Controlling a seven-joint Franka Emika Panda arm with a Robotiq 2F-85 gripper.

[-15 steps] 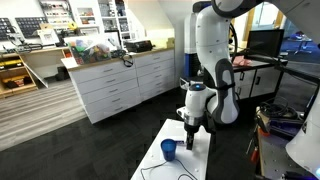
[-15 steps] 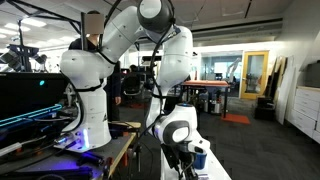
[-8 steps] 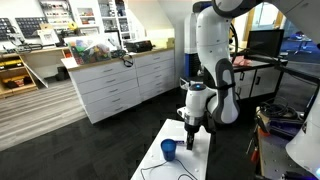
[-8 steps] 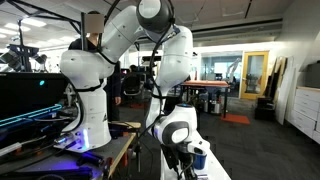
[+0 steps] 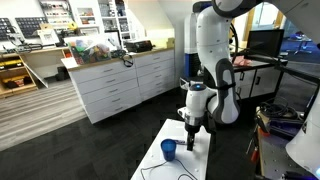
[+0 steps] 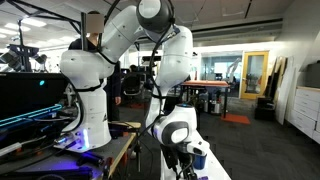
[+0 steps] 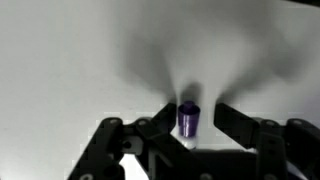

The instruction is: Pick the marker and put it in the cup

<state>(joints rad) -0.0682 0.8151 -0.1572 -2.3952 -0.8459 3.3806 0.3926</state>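
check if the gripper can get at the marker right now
Probably yes: in the wrist view the marker lies between the gripper jaws, which look open, on the bare table, with nothing in between.

— Where is the marker?
— In the wrist view the marker (image 7: 189,118) points its end towards the top of the picture, a short purple cylinder with a dark round top. It sits between the jaws, white bench behind it.
— And the cup?
— In an exterior view the cup (image 5: 169,150) stands upright on the bench, small, dark blue, mouth up.
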